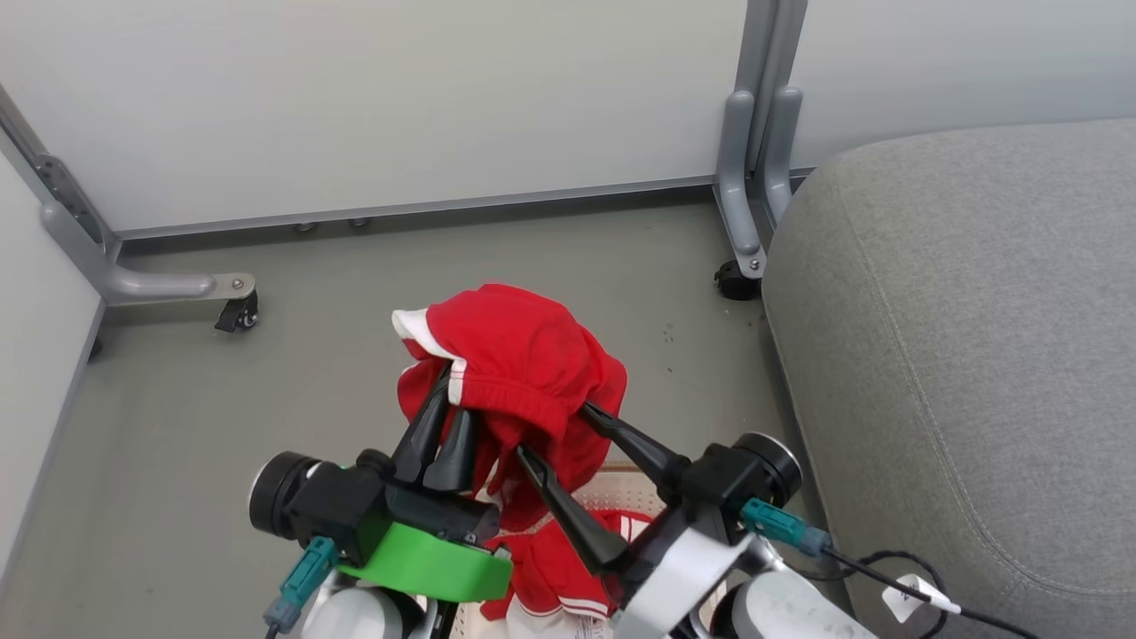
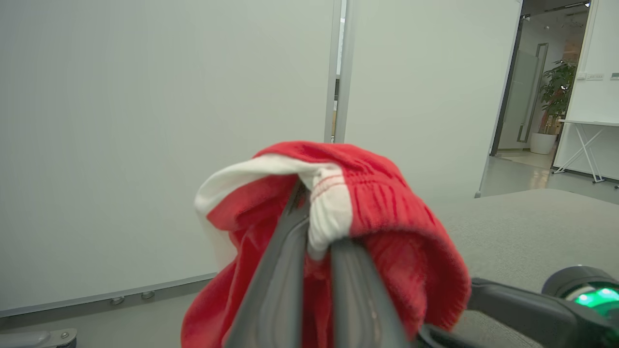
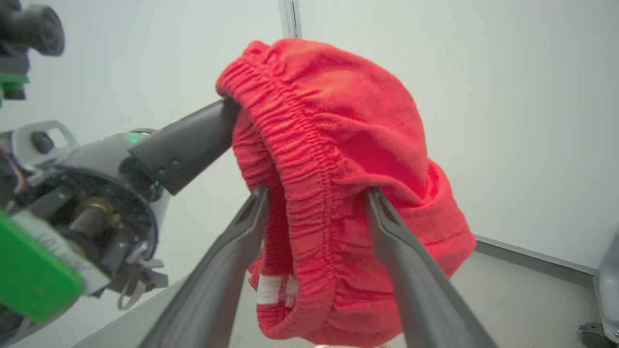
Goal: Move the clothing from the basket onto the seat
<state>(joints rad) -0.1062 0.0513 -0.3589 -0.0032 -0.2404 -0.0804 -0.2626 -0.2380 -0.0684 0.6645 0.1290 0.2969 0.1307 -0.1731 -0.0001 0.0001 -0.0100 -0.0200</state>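
The grey floor (image 1: 222, 399) ran back to pale partition panels (image 1: 399, 98) on castered metal feet (image 1: 177, 286). The grey seat (image 1: 958, 337) stood at the right. Left of it, the red clothing (image 1: 524, 355) hung raised above the basket (image 1: 621, 486). The left tool (image 1: 446, 399) was clamped on its white-trimmed edge. The right tool (image 1: 555, 430) was spread apart, fingers under the waistband. Another red garment (image 1: 559, 568) lay in the basket.

There are two red garments: one garment (image 1: 519, 355) aloft, one garment (image 1: 555, 568) in the one basket (image 1: 621, 486). One seat (image 1: 958, 355). Two grippers: left gripper (image 1: 451, 404), right gripper (image 1: 555, 430). Two castors: left castor (image 1: 235, 312), right castor (image 1: 737, 282). One plant (image 2: 556, 92). One table (image 2: 587, 140).
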